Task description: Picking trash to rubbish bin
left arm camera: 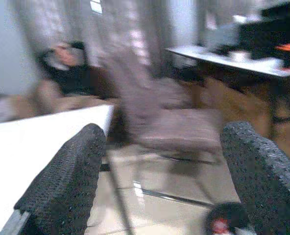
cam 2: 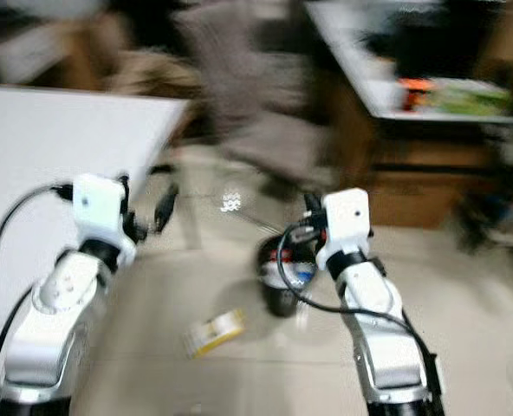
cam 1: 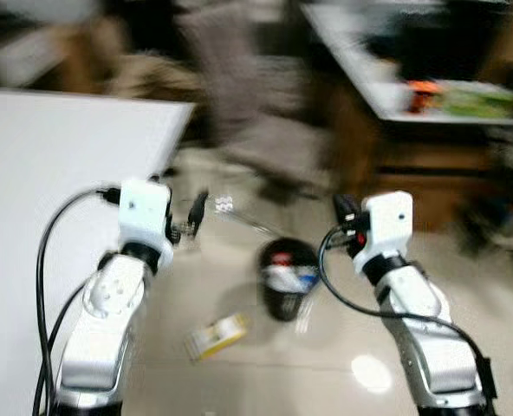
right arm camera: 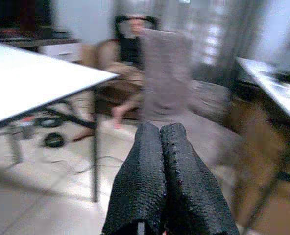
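One yellow carton (cam 1: 216, 336) lay on the floor just beside the black rubbish bin (cam 1: 285, 279). The left end effector (left arm camera: 162, 181) was wide open and empty, the right end effector (right arm camera: 162, 161) closed, empty. Better to stop walking, then lower the left one over the carton.

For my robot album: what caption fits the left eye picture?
Both arms raised over a black bin with a yellow carton lying on the floor beside it.

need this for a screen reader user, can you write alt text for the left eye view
Blurred view down at a tiled floor: a small black rubbish bin stands between two raised silver arms, with a yellow and white carton lying on the floor near it. A white table is on the left, a grey chair behind.
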{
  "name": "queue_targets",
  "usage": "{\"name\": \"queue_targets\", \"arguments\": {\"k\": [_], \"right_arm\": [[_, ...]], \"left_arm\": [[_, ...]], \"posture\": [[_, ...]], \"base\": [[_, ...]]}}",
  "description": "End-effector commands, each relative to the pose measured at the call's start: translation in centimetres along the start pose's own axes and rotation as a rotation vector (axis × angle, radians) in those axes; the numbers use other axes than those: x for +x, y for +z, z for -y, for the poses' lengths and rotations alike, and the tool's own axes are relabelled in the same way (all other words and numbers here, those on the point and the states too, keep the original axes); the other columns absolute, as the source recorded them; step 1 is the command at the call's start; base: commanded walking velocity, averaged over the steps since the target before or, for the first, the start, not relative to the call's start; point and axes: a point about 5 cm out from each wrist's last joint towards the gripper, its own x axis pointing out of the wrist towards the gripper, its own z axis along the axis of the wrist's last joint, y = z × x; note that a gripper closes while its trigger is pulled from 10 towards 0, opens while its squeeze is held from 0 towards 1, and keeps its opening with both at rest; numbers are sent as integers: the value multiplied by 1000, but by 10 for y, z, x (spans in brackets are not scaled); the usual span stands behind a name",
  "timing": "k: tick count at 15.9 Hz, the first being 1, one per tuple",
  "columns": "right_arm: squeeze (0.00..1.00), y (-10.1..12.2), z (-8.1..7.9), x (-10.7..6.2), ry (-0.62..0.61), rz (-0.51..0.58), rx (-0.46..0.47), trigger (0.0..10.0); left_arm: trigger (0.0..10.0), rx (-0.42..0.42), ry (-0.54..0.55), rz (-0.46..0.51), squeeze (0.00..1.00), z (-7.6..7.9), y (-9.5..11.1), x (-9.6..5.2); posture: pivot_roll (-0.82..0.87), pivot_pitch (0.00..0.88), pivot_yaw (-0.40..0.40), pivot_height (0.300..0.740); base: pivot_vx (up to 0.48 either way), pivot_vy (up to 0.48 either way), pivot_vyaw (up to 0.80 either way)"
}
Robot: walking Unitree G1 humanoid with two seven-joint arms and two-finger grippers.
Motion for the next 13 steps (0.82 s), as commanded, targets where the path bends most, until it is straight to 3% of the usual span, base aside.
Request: {"name": "queue_targets", "arguments": {"k": [1,7,13], "right_arm": [[0,2,-4,3,29,0,-3,10000],[0,11,-18,13,147,21,-12,10000],[0,4,-28,12,238,-17,1,10000]], "left_arm": [[10000,22,35,5,0,-7,3,2],[10000,56,91,37,0,-18,14,5],[10000,81,117,16,0,-24,12,4]], "posture": [[1,0,-7,740],[18,0,-19,740],[25,0,-25,740]], "base": [[0,0,800],[304,0,800],[328,0,800]]}}
